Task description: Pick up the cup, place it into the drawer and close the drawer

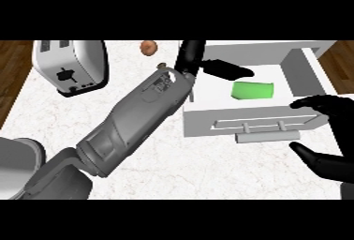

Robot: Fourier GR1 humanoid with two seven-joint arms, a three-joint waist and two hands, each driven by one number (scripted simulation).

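Cup (253, 90), green, lay inside the open drawer (304, 70), long axis across the view. Left hand (224, 69) hovered above, fingers relaxed. Right hand (332, 136) spread open beside drawer front.

The worktop (159, 154) is white stone with faint grey veining, and it fills most of the view. Past its left edge runs a dark brown wooden floor (14, 79), its planks showing again beyond the far right corner. A white toaster (72, 65) with dark slots and a black lever stands near the far left corner. A small brown egg-shaped object (149, 47) lies at the far edge. The light is even and soft, casting only weak shadows.
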